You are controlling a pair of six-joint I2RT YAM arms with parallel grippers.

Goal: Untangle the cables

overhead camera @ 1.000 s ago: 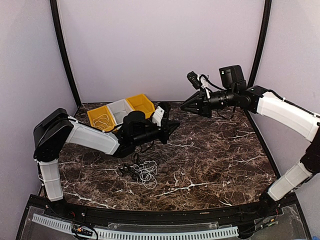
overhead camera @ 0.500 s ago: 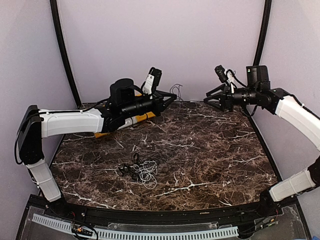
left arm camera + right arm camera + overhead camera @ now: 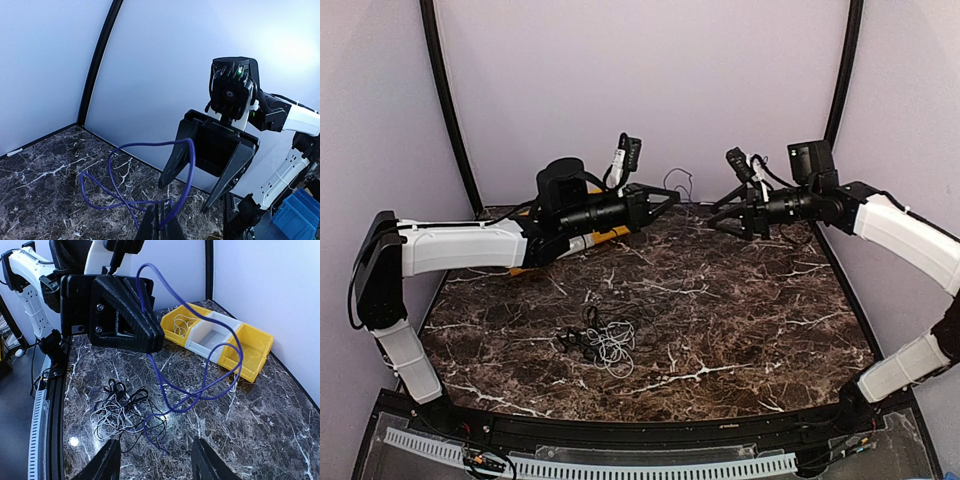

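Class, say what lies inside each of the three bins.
Right wrist view: the farther yellow bin holds a pale coiled cable; the white bin looks empty; the nearer yellow bin shows nothing, though its wall and the purple cable cover part.

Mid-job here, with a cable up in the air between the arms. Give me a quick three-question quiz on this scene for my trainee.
1. True or false: the left pincer is shut on the purple cable, holding it in the air.
2. The right pincer is: A) open, B) shut on the cable, C) out of view.
3. How many bins stand in the row beyond the tangle of cables?
Key: 1 true; 2 A; 3 three.
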